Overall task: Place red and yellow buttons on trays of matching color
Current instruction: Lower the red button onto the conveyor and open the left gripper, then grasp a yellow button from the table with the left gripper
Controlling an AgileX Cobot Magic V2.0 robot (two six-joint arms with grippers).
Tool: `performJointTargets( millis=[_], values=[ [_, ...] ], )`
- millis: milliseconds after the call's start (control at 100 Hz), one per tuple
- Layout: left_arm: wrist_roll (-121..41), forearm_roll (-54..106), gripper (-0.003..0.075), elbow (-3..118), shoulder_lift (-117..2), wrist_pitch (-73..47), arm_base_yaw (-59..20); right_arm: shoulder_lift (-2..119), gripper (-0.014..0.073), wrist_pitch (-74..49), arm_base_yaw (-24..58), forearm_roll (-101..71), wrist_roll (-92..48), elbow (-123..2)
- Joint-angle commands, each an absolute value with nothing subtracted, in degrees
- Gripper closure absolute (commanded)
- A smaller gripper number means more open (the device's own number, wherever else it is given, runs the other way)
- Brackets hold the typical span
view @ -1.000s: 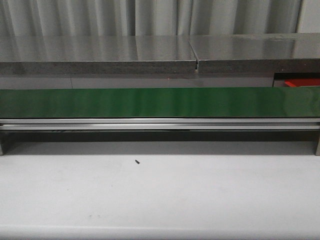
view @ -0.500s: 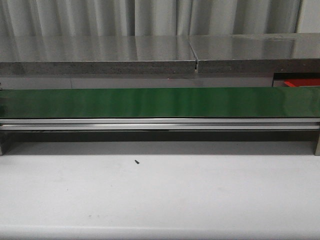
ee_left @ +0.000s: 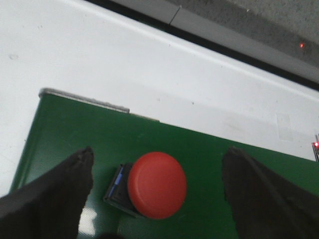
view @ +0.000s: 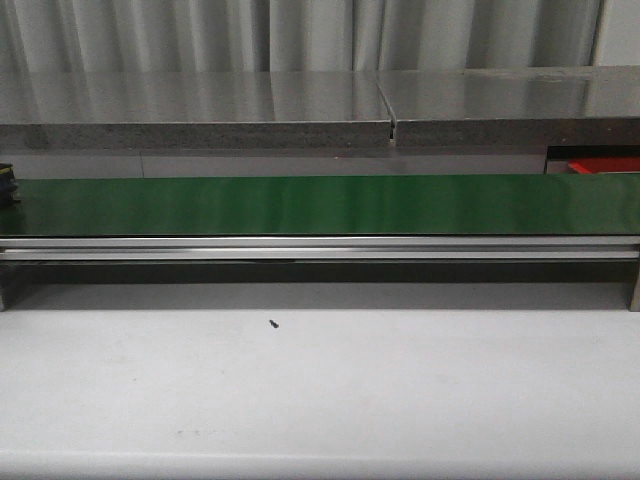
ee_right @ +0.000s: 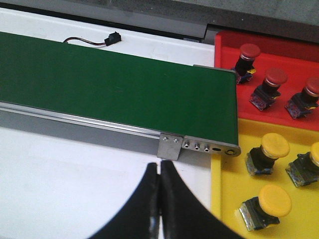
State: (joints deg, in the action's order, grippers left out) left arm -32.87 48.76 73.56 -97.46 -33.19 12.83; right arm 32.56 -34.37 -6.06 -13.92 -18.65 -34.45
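Two end effectors show only in their own wrist cameras. The left end effector (ee_left: 157,196) hangs over the green conveyor belt (ee_left: 209,154) with its dark fingers (ee_left: 55,199) spread wide, one to each side of a red button (ee_left: 157,184) and clear of it. That button lies on the belt near the belt's end, its round red cap towards the camera and a dark base with a blue edge showing beside the cap. Beyond the belt's metal end piece lies the white table (ee_left: 124,64).

The right end effector (ee_right: 160,199) has its two fingers pressed together with nothing between them, above the white table and just short of the belt's silver side rail (ee_right: 99,127). Past that end of the belt sit two trays side by side. In the red tray (ee_right: 294,47) three red buttons stand in view, among them one (ee_right: 246,57) nearest the belt. In the yellow tray (ee_right: 224,199) three yellow buttons appear, one (ee_right: 266,152) near the belt end, though the one at the frame edge is cut off. A small black connector on a wire (ee_right: 112,37) lies on the table beyond the belt.

From the front, the belt (view: 320,205) runs the full width of the scene, with a small dark object (view: 6,185) at its far left edge, possibly the button, too cropped to tell. A dark speck (view: 273,323) marks the table (view: 320,400).
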Motion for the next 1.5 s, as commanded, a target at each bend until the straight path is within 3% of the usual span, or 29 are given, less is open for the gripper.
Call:
performJointTargets(
  millis=[0, 320, 580, 1090, 1490],
  values=[
    [-33.2, 50.8, 0.0192, 75.1, -93.2, -29.4, 13.0, 32.6, 0.066, -30.8, -5.9, -14.4, -19.1, -35.9],
    [-33.1, 41.4, 0.0192, 80.4, -94.9, -27.0, 21.0, 32.6, 0.066, -30.8, -5.9, -14.4, -19.1, -35.9],
    [-33.0, 40.5, 0.0192, 92.1, -106.9, -34.9, 27.2, 32.6, 0.066, -30.8, -5.9, -14.4, -19.1, -35.9],
    [-32.6, 35.2, 0.0193, 104.4, -123.1, -32.9, 27.8, 32.6, 0.066, -30.8, -5.9, -14.4, -19.1, -35.9],
    [-31.3, 34.3, 0.0193, 106.9, -128.9, -27.9, 27.8, 32.6, 0.066, -30.8, -5.9, -14.4, -19.1, -35.9]
  ],
)
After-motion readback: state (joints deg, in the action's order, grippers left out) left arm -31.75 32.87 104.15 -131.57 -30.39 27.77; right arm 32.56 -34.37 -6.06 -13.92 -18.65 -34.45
